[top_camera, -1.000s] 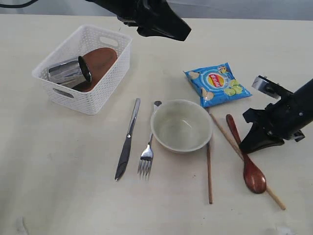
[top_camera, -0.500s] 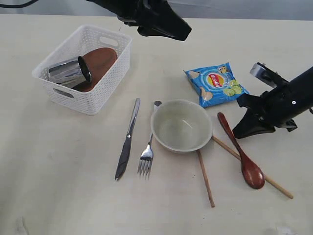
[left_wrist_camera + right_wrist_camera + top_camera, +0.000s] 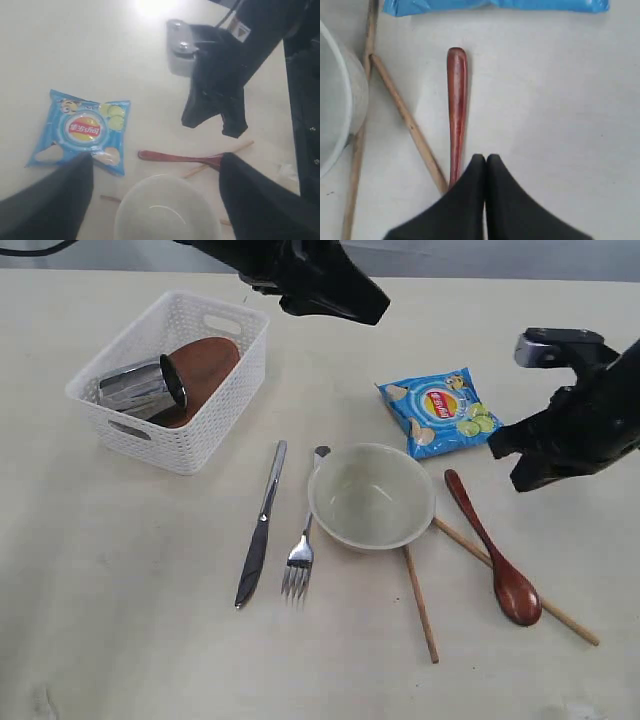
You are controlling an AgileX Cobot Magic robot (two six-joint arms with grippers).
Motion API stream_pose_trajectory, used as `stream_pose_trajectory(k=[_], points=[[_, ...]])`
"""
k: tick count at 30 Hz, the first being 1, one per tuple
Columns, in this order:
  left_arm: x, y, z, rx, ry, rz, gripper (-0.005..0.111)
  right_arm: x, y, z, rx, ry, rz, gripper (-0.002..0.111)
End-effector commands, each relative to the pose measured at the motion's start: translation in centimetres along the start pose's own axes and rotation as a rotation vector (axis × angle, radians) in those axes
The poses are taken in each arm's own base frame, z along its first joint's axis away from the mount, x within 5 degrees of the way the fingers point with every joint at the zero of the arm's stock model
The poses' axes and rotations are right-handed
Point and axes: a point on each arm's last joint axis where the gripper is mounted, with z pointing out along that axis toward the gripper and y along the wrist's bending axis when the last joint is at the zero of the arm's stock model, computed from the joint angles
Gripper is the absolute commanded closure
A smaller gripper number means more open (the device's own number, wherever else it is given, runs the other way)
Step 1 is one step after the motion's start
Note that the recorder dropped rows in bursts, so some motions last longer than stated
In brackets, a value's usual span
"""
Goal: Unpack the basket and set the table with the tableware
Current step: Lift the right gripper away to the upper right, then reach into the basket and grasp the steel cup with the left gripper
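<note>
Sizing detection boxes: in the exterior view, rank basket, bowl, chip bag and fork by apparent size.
1. basket, clearly largest
2. bowl
3. chip bag, only slightly smaller than the bowl, so a close call
4. fork, smallest

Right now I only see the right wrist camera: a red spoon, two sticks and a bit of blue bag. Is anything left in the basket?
Observer: Yes, a steel cup lies on its side in the basket.
Operator: Just the cup?
Observer: No, a brown plate sits tilted beneath it.
Operator: Where's the other gripper?
Observer: The left gripper hangs open above the table, holding nothing.
</note>
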Motion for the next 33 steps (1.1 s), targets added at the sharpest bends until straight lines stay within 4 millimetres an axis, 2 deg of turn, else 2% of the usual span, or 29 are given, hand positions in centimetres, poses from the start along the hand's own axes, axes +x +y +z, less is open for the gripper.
stream_pose_trajectory(k=[1, 2, 3, 6, 7, 8, 9, 11, 13, 14, 16, 22, 26, 29, 33], points=[[0.6, 0.1, -0.2, -0.017, 0.065, 0.021, 0.041, -0.2, 4.9, -1.6, 0.223, -0.14, -0.156, 0.108], [0.7, 0.2, -0.3, -0.04, 0.086, 0.023, 0.041, -0.5, 5.9, -2.2, 0.213, -0.206, -0.164, 0.108], [0.9, 0.3, -0.5, -0.067, 0.109, 0.028, 0.041, -0.7, 6.1, -2.6, 0.206, -0.229, -0.161, 0.108], [2.3, 2.1, -2.0, -0.309, 0.287, -0.031, 0.041, -2.6, 6.5, -4.3, 0.204, -0.365, -0.185, 0.08], [2.9, 3.0, -2.8, -0.387, 0.337, -0.089, 0.041, -3.3, 6.7, -4.7, 0.199, -0.431, -0.196, 0.068], [3.4, 3.8, -3.6, -0.449, 0.358, -0.146, 0.041, -4.0, 7.0, -5.3, 0.19, -0.499, -0.203, 0.062], [4.1, 4.9, -4.8, -0.529, 0.376, -0.204, 0.041, -4.7, 7.2, -5.9, 0.187, -0.555, -0.214, 0.059], [5.1, 6.8, -7.2, -0.643, 0.368, -0.306, 0.041, -5.5, 7.4, -6.8, 0.198, -0.627, -0.248, 0.059], [6.0, 8.3, -9.1, -0.693, 0.357, -0.317, 0.041, -5.9, 7.5, -7.2, 0.209, -0.667, -0.274, 0.059], [6.3, 8.5, -9.2, -0.676, 0.391, -0.271, 0.04, -6.0, 7.5, -7.3, 0.215, -0.674, -0.285, 0.059], [6.9, 8.6, -8.9, -0.625, 0.459, -0.214, 0.04, -6.2, 7.5, -7.6, 0.231, -0.684, -0.307, 0.059], [8.1, 9.3, -7.3, -0.559, 0.448, -0.32, 0.04, -6.3, 7.5, -7.8, 0.25, -0.689, -0.34, 0.059], [8.5, 9.6, -6.9, -0.61, 0.39, -0.571, 0.043, -6.5, 7.6, -7.9, 0.246, -0.712, -0.347, 0.059], [8.3, 9.0, -6.2, -0.62, 0.393, -0.647, 0.052, -6.8, 7.8, -8.2, 0.237, -0.761, -0.355, 0.059], [7.6, 7.6, -4.2, -0.608, 0.444, -0.586, 0.055, -6.9, 7.8, -8.3, 0.234, -0.773, -0.357, 0.059]])
